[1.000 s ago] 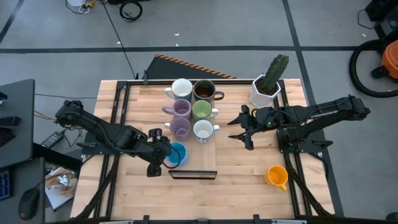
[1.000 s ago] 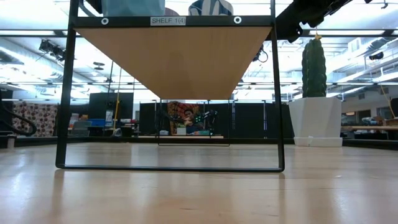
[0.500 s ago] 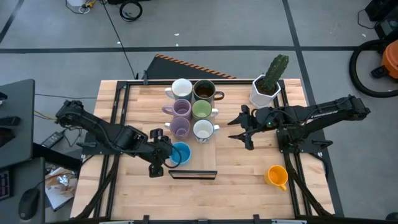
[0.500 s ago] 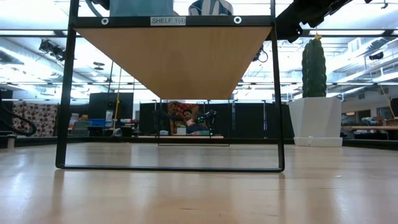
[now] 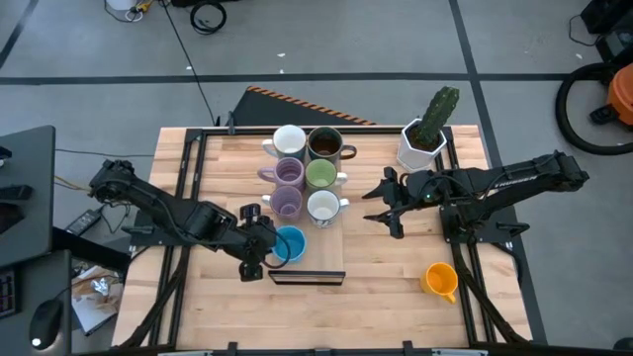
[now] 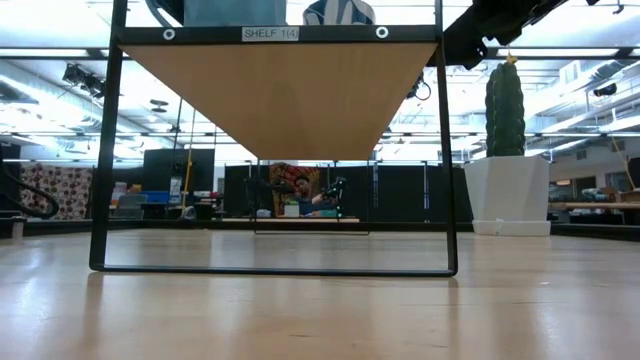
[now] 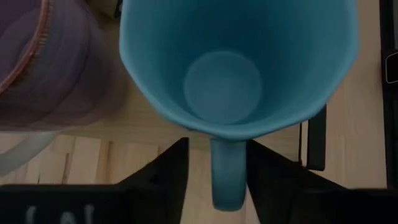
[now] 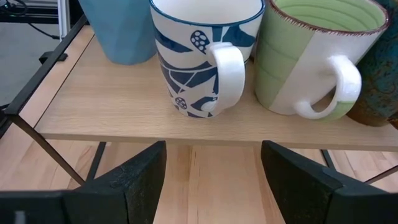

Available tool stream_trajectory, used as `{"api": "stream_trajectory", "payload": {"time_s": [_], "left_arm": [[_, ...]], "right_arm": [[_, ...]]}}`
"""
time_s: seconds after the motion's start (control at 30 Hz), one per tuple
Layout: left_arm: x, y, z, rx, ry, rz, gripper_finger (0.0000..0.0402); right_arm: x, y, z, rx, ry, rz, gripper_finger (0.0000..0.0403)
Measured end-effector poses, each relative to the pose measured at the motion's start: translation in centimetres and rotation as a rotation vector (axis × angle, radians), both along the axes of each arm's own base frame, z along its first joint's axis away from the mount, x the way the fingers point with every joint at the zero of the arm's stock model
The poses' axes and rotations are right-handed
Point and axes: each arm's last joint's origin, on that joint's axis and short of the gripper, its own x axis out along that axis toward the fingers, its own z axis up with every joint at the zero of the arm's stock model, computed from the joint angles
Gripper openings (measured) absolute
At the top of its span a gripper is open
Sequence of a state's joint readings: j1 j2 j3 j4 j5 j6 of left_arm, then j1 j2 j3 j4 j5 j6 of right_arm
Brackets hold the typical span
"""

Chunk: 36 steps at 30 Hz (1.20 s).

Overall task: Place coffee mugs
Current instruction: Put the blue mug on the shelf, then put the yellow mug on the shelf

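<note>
A blue mug point(image 5: 289, 242) stands upright on the near left corner of the wooden shelf top point(image 5: 324, 255), beside two lilac mugs point(image 5: 287, 188), two white, a green and a brown one. An orange mug point(image 5: 440, 280) lies on the table at the near right. My left gripper point(image 7: 217, 149) is open, slanting down from the table's left. Its fingers stand on either side of the blue mug's handle point(image 7: 227, 177). A gap shows at one finger point(image 7: 168, 177). The other point(image 7: 270, 180) is so close that I cannot tell whether it touches. My right gripper point(image 5: 378, 206) waits open to the right of the shelf.
A white pot with a cactus point(image 5: 425, 133) stands at the far right of the table. The shelf is a black frame with a raised board point(image 6: 280, 90). Bare table lies under it and along the near edge. The right wrist view shows the white mug point(image 8: 199, 56) and the green mug point(image 8: 317, 56).
The blue mug has shifted a little toward the table's right along the shelf top and stays upright. My left gripper has followed it slightly and spread its fingers off the handle.
</note>
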<state>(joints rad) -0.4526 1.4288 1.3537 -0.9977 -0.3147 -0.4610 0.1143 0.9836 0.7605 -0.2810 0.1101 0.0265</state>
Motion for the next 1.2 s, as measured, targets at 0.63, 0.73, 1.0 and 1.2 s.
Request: {"api": "stream_trajectory", "payload": {"time_s": [0.63,0.73,1.0,1.2], "left_arm": [[-3.2,-0.4,1.4,0.05,0.001,-0.048,0.0199],[-5.1,-0.6,1.4,0.14,-0.07,-0.034,0.0199],[-8.9,1.0,-0.3,0.055,-0.266,0.009,0.0194],[-10.4,2.3,-1.9,0.041,-0.392,-0.055,0.0172]], "right_arm": [[-0.1,0.1,-0.1,0.019,0.015,0.005,0.0268],[-0.1,0.1,-0.2,0.028,0.029,0.022,0.0268],[-0.1,0.4,-0.2,0.075,0.032,0.121,0.0268],[-0.7,0.3,0.3,0.124,0.135,0.041,0.0267]]}}
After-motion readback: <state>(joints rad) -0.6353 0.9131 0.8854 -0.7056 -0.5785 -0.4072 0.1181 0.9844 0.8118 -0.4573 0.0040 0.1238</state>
